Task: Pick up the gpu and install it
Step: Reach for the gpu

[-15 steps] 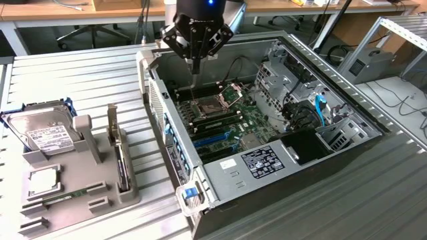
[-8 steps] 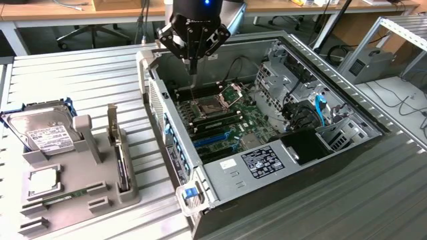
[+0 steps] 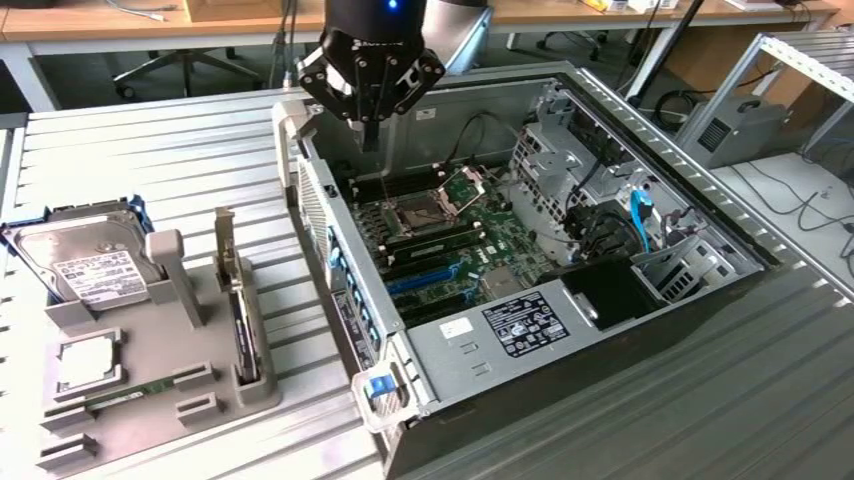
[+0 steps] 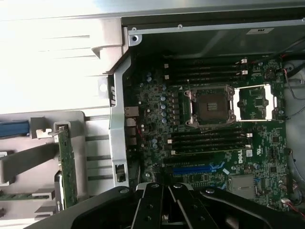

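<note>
At the exterior view's far left, on the ribbed metal table (image 3: 134, 150), you have a gray holder (image 3: 160, 425) carrying 4 parts. A silver hard drive (image 3: 94, 265) with a white label leans at its back, a square processor chip (image 3: 87, 362) lies flat in front of that, and a slim green RAM stick (image 3: 134, 392) sits nearer the holder's front edge. The gpu (image 3: 240, 310) stands on edge in a slot along the holder's right side, with its metal bracket at the far end. The wrist view shows the gpu (image 4: 67, 167) as a narrow green edge in the same slot, untouched. Just right of the holder rises the perforated side wall (image 3: 320, 220) of the open computer case (image 3: 441, 365), standing between the card and the board inside. Your gripper (image 3: 371, 135) hangs above that wall's far end, over the case interior and well apart from the card. Its fingers are pressed together with nothing between them, and they look the same in the wrist view (image 4: 164, 191). Below it lies the motherboard (image 3: 494, 250), with the open CPU socket (image 3: 424, 210) flanked by dark memory slots and 1 blue expansion slot (image 3: 427, 272) nearer the front. Further right you pass black cable bundles, a metal drive cage (image 3: 561, 150) and a blue cable (image 3: 641, 222).
</note>
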Controlling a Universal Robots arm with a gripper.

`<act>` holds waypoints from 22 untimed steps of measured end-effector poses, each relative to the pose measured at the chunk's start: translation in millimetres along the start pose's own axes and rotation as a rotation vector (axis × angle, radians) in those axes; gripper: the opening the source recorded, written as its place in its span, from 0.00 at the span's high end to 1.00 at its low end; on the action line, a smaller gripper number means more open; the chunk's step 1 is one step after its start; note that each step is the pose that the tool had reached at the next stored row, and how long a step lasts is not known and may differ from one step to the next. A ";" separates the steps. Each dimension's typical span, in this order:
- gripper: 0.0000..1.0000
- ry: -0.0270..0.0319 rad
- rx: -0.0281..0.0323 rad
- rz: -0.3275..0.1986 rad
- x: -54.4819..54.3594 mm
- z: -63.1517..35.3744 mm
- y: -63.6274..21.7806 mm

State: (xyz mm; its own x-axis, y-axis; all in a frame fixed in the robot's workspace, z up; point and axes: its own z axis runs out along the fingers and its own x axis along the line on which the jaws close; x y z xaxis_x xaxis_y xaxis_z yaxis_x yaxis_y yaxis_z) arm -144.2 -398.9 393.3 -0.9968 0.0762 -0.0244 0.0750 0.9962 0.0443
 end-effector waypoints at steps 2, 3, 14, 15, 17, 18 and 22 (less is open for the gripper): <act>0.89 0.0000 0.0000 0.000 4.0 -0.1 -0.3; 0.89 0.0000 0.0000 0.000 6.3 -0.2 -0.5; 0.89 -0.0001 -0.0001 0.000 26.8 -0.7 -2.0; 0.89 0.0000 0.0000 0.000 28.9 -0.8 -2.2; 0.89 0.0000 0.0000 0.000 33.1 -0.9 -2.5; 0.89 0.0000 0.0000 0.000 35.1 -1.0 -2.6; 0.89 -0.0001 -0.0001 0.000 43.9 -1.2 -3.3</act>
State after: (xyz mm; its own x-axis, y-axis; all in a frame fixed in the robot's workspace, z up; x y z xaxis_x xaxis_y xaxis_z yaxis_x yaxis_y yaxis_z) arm -188.2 -398.9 393.3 -0.9968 0.0763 -0.0245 0.0751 0.9962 0.0444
